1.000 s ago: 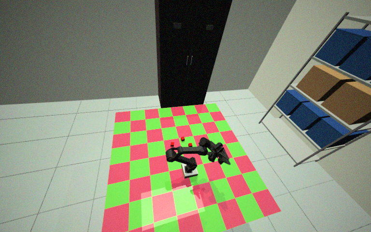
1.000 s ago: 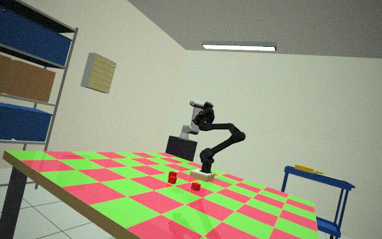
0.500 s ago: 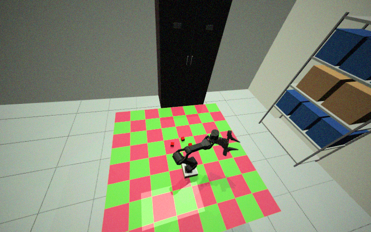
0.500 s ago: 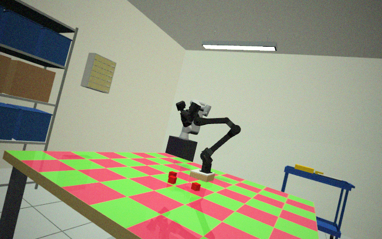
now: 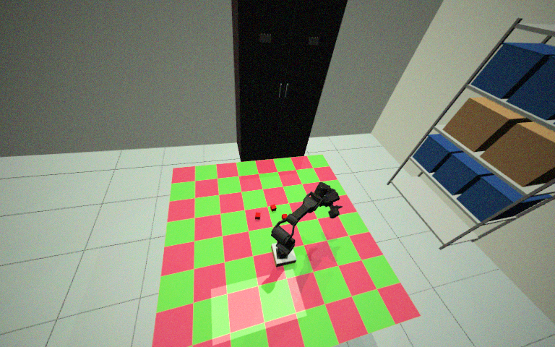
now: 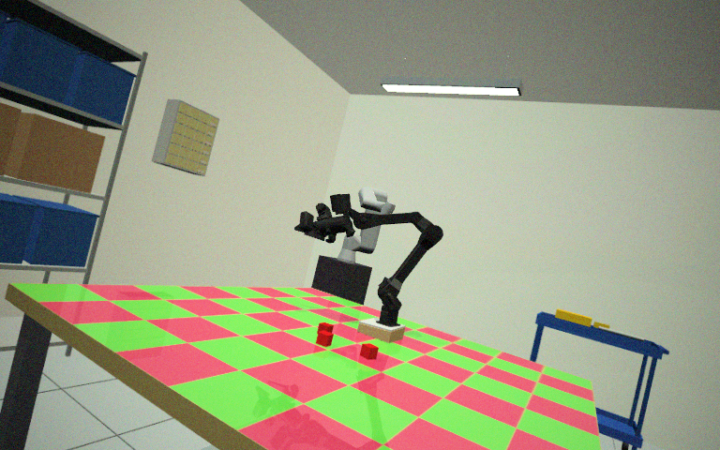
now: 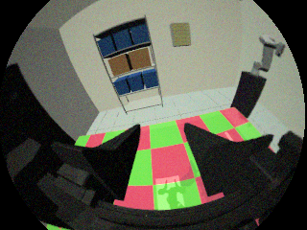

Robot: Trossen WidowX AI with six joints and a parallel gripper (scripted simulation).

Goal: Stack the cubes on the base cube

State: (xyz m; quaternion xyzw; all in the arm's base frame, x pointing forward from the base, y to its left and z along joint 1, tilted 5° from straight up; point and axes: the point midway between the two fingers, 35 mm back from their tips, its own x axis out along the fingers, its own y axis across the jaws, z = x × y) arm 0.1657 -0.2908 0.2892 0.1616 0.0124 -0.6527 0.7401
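Three small red cubes rest apart on the checkered surface, and which one is the fixed base cube cannot be told. One red cube [image 5: 257, 215] [image 6: 368, 351] lies off to one side. A second red cube [image 5: 273, 207] [image 6: 324, 338] is nearest the cabinet. A third red cube [image 5: 284, 216] [image 6: 325, 327] lies beside the arm; in the exterior view it shows partly behind the second. My black gripper [image 5: 339, 204] [image 6: 303, 225] [image 7: 162, 126] is open and empty, raised high, well away from the cubes and pointing toward the shelf side. No cube shows in the wrist view.
The checkered table top [image 5: 208, 245] [image 6: 202, 366] [image 7: 173, 160] carries the arm's white base plate [image 5: 289, 260] [image 6: 366, 323]. A tall black cabinet [image 5: 282, 122] stands behind the table. The storage rack [image 5: 413, 153] [image 6: 113, 158] [image 7: 155, 67] and a blue cart [image 6: 600, 335] stand off the table.
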